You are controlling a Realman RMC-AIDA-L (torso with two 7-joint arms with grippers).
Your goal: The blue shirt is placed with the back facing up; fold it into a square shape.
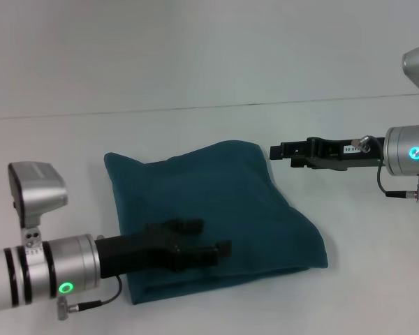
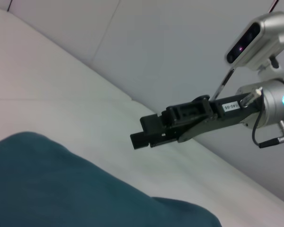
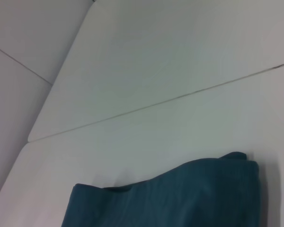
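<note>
Blue shirt [image 1: 216, 216] is seen folded square at frame centre, left gripper [image 1: 209, 237] spread open above it, right gripper [image 1: 283, 155] open empty at right.

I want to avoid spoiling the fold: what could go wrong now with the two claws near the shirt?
1. The left claw is over the folded shirt; pulling back low might drag the top layer open.
2. The right claw is beside the far right corner; a sideways move might catch that edge.

Left gripper [image 1: 209, 237] fingers parted; right gripper [image 1: 283, 155] fingers parted, both extended
</note>
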